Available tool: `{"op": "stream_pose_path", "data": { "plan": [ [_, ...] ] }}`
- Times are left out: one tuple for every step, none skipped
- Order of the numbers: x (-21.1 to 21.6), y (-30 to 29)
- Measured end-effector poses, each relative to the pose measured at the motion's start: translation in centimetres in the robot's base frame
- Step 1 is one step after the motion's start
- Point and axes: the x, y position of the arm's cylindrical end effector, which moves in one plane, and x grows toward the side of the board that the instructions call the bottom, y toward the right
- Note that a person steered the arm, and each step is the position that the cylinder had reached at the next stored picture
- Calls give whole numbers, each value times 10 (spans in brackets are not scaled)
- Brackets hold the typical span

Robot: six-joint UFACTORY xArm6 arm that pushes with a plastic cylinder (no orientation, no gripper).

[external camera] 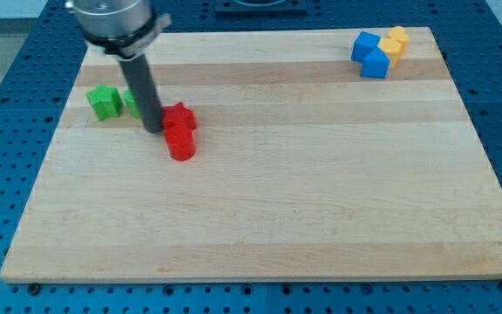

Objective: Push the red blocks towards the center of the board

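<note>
You had the wooden worktop (260, 218) lying on a blue perforated base (7, 131). At the view's left sat a green star-shaped block (104, 102), and just to its right a second green block (132, 103), mostly hidden behind the rod, so its shape could not be read. The dark rod (142, 87) came down from the view's top left, and my tip (153, 130) rested on the worktop, right of the green blocks and touching, or very nearly touching, the left side of the red pair.

The two red blocks were left of the board's centre: a red star-like block (181, 116) above, and a red cylinder-like block (180, 143) directly below it in the view, the two touching (shapes read only roughly). No gripper was fitted to this arm, so you had no open or closed state to log.

Far off at the view's top right you had two blue blocks (370, 53) pressed together, with a yellow block (395, 41) touching them on their right.
</note>
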Motion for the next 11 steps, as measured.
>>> {"op": "stream_pose_path", "data": {
  "plan": [
    [0, 42],
    [0, 95],
    [0, 143],
    [0, 136],
    [3, 97],
    [5, 54],
    [5, 11],
    [25, -16],
    [37, -31],
    [58, -34],
    [69, -29]
  ]
}}
